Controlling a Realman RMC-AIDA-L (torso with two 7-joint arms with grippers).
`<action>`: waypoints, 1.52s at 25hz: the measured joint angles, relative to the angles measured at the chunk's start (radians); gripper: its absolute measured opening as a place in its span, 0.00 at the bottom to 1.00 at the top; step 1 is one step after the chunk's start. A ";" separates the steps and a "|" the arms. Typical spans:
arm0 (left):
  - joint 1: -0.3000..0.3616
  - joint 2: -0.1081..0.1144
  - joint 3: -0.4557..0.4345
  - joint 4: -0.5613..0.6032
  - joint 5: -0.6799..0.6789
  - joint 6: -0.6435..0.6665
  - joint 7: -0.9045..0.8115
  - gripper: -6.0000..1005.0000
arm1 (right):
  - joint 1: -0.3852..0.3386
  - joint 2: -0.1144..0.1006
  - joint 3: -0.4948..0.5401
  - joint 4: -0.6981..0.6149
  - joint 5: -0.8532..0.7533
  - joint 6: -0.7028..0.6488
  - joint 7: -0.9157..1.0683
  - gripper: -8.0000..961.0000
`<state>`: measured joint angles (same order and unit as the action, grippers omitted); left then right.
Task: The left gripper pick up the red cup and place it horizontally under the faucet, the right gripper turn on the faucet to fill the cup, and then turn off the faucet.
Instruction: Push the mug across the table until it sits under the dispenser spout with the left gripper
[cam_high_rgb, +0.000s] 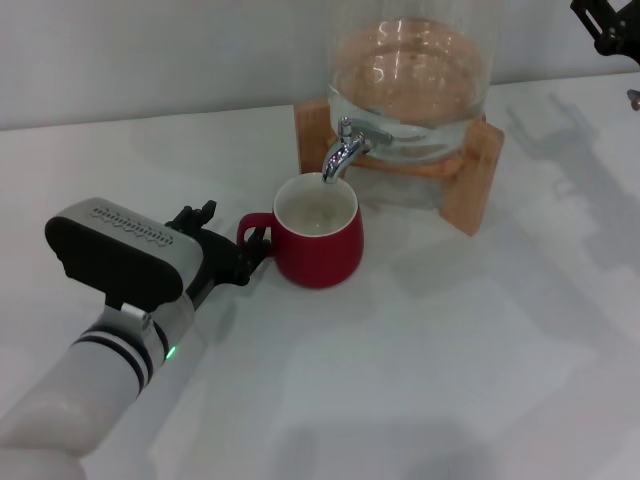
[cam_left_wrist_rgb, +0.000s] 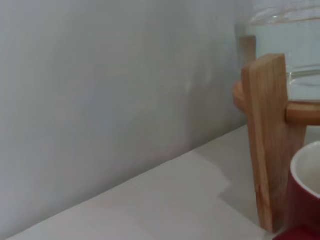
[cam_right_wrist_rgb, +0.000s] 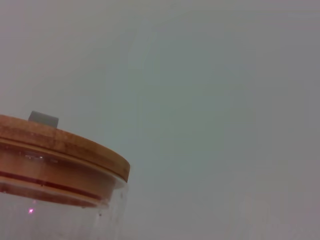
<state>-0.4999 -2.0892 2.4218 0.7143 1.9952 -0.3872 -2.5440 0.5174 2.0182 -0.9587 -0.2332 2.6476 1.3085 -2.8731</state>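
The red cup (cam_high_rgb: 318, 238) stands upright on the white table, its off-white inside open to the top, right below the spout of the chrome faucet (cam_high_rgb: 345, 148). My left gripper (cam_high_rgb: 232, 243) is at the cup's left side, open beside its loop handle. The cup's rim also shows in the left wrist view (cam_left_wrist_rgb: 306, 186). My right gripper (cam_high_rgb: 606, 24) hangs high at the far right, well away from the faucet and only partly in view.
The faucet sits on a large clear glass jar (cam_high_rgb: 408, 70) holding water, on a wooden stand (cam_high_rgb: 468, 190) at the back. The stand (cam_left_wrist_rgb: 267, 140) fills the left wrist view's side. The jar's wooden lid (cam_right_wrist_rgb: 60, 146) shows in the right wrist view.
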 joint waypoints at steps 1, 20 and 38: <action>0.008 0.000 -0.004 0.010 -0.001 0.000 0.011 0.69 | 0.000 0.000 0.000 0.000 0.000 0.000 0.000 0.72; 0.067 0.000 -0.064 0.095 -0.003 0.045 0.140 0.69 | -0.001 -0.001 0.000 0.000 0.000 0.000 0.000 0.72; 0.104 -0.002 -0.065 0.153 -0.024 0.070 0.208 0.70 | -0.001 -0.001 0.000 0.000 0.000 0.000 0.000 0.72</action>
<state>-0.3960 -2.0907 2.3569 0.8671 1.9710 -0.3173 -2.3356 0.5160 2.0171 -0.9587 -0.2332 2.6476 1.3085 -2.8731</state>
